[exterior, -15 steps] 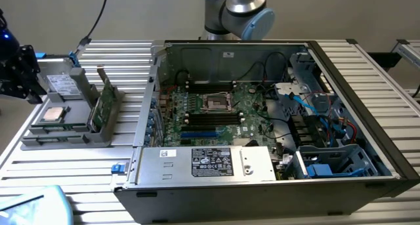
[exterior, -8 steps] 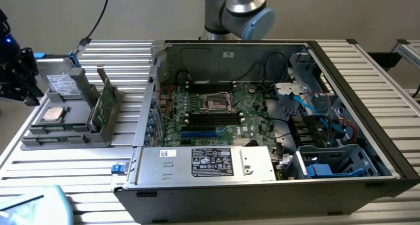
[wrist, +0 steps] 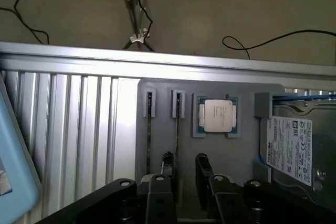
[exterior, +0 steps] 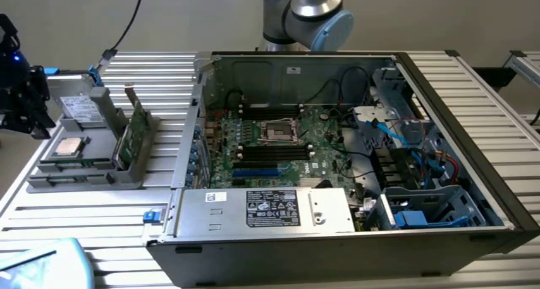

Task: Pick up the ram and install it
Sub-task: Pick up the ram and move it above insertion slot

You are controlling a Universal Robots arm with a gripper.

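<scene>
In the left third of the exterior view, on a grey tray (exterior: 72, 176), the ram (exterior: 128, 137): set on one long edge in a slotted holder at the tray's lower side, long axis running left to right. Just above it, a silver-topped processor (exterior: 67, 147) and, above that, a boxy drive (exterior: 80, 107). Not held: in the wrist view, gripper (wrist: 184, 162) over the same tray, black fingers (wrist: 202, 164) parted, bare tray between them, gripping nothing; offset from the ram impossible to tell. Long, narrow, flat and green, darker patches along its face. Further right, the open computer case (exterior: 337, 260), motherboard (exterior: 291, 156) facing up.
</scene>
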